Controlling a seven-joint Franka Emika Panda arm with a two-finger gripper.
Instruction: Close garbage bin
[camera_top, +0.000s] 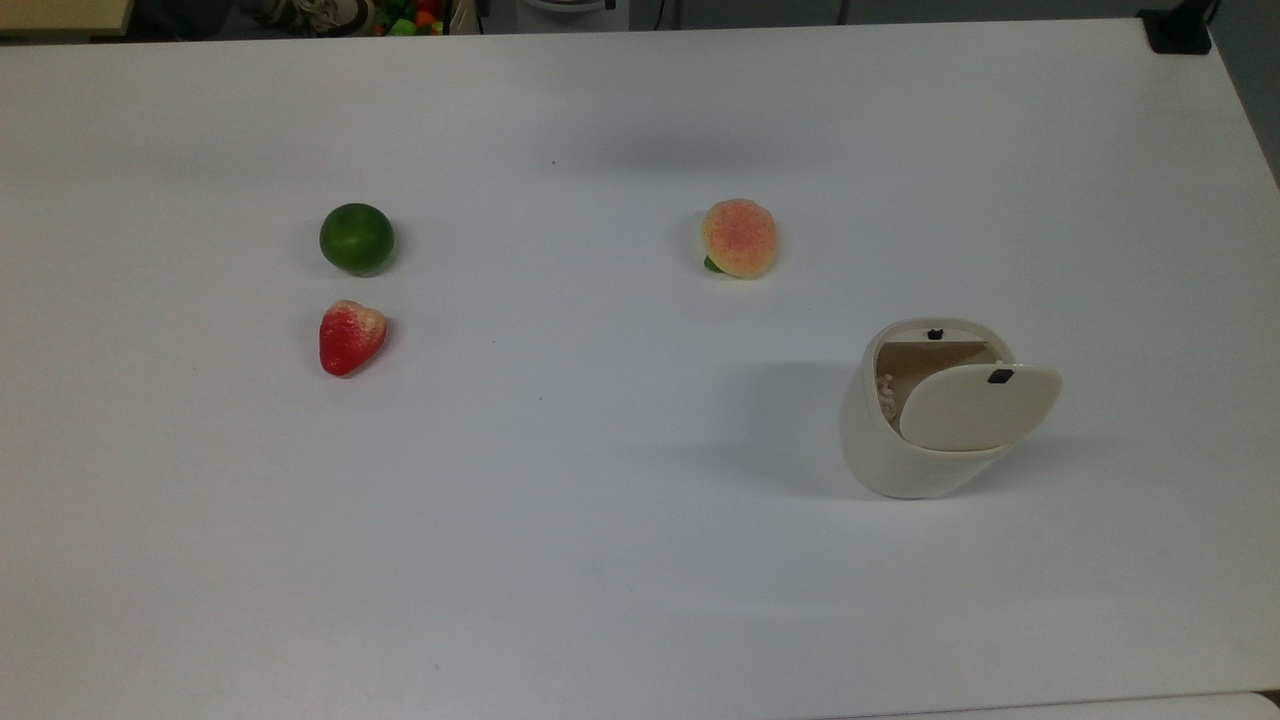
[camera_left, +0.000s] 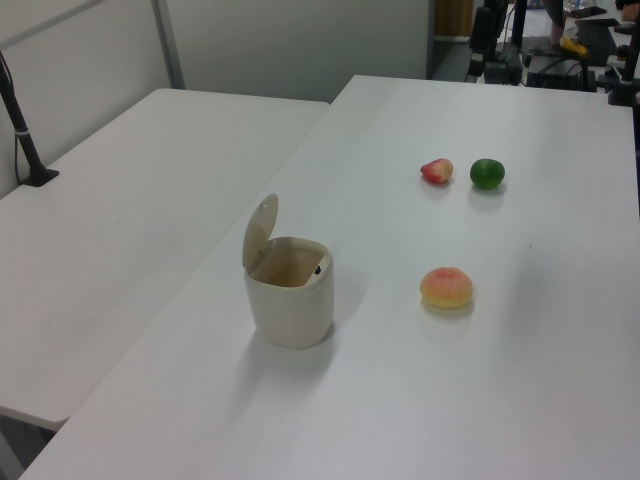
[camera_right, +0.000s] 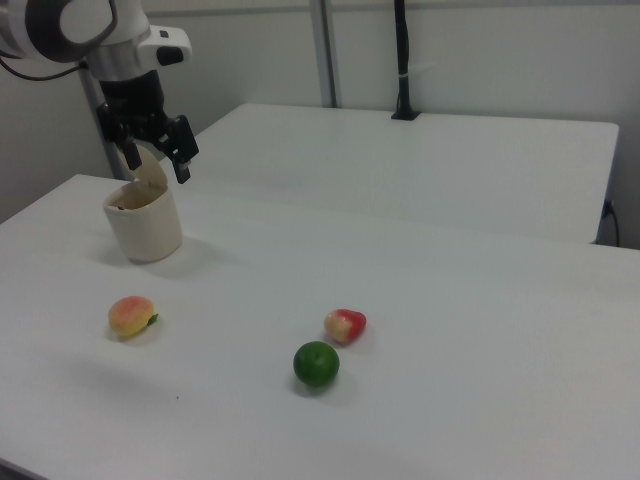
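Observation:
The cream-white garbage bin (camera_top: 905, 455) stands on the white table (camera_top: 600, 520) at the top view's right. Its flat lid (camera_top: 975, 405) with a small black tab is raised on its hinge, and the mouth is open. In the left view the garbage bin (camera_left: 290, 305) has its lid (camera_left: 261, 230) standing up at the left view's left side. In the right view my gripper (camera_right: 157, 158) hangs just above the garbage bin (camera_right: 145, 225), fingers apart, with the raised lid (camera_right: 150, 175) seen between them. It holds nothing.
A peach (camera_top: 739, 237) lies up and left of the bin in the top view. A green lime (camera_top: 356, 238) and a strawberry (camera_top: 351, 336) lie far to the top view's left. A second white table (camera_left: 120, 220) adjoins on the left view's left.

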